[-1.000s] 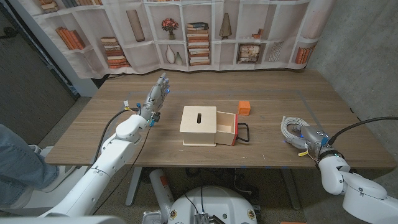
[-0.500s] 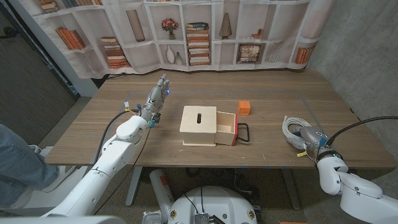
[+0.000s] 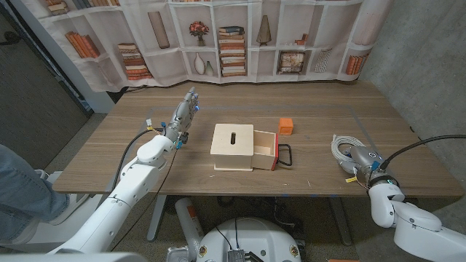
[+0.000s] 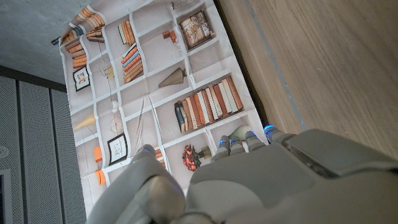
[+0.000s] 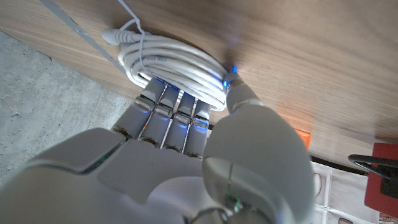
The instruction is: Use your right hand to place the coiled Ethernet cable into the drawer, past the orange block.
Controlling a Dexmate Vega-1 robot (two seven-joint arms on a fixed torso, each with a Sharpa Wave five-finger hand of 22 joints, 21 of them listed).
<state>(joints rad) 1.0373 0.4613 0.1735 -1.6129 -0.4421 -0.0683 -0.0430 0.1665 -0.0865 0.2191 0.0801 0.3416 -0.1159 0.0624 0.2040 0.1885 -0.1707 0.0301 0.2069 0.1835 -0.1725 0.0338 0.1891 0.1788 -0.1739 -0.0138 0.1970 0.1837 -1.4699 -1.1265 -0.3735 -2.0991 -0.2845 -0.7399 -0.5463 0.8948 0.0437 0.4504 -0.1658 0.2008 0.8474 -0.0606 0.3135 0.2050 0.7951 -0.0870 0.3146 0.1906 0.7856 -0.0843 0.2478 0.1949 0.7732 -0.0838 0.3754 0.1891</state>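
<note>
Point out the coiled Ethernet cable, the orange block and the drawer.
coiled Ethernet cable (image 5: 171, 59), right wrist view, on the white loops.
orange block (image 3: 286, 126), head view, its top face.
drawer (image 3: 264, 148), head view, its pulled-out wooden side.

Between the right hand (image 3: 362, 161) at the frame's right and the wooden box (image 3: 233, 147) at centre lies a bare stretch of surface (image 3: 313, 156) — nothing stands on it. The drawer (image 3: 264, 149) juts open toward the right, its black handle (image 3: 285, 155) sticking out across the opening. The orange block (image 3: 286, 126) sits just above and right of the drawer — open wood all around it.
</note>
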